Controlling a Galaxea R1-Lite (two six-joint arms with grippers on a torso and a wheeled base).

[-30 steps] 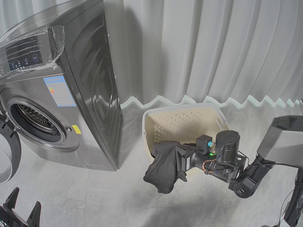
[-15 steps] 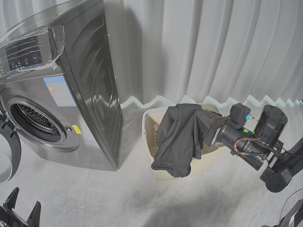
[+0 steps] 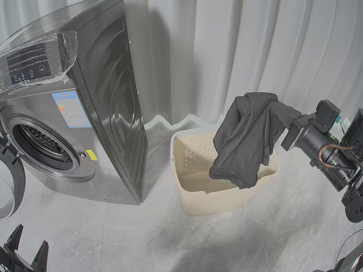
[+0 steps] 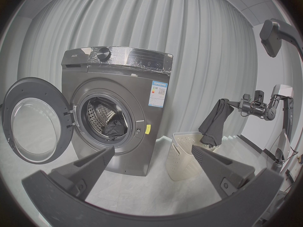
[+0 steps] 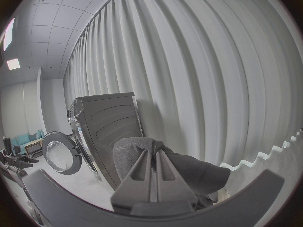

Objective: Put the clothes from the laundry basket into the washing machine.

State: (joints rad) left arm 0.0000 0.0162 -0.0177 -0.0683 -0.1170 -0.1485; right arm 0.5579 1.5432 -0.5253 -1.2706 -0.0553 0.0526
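Right gripper (image 3: 279, 108): fingers pinched together on a fold of the dark garment (image 3: 245, 140).
Dark garment: hangs over the laundry basket (image 3: 211, 204), hem at about rim level.
Left gripper (image 4: 151, 152): fingers wide apart, empty.
Washing machine (image 3: 109, 95): door (image 4: 31, 120) swung wide, drum (image 4: 104, 119) open, well apart from the basket.
Handling advice: raise the hem clear of the rim, carry it across, release deep inside the drum.

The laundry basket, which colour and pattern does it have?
The laundry basket is cream, with small cross-shaped holes in its walls; best in the head view.
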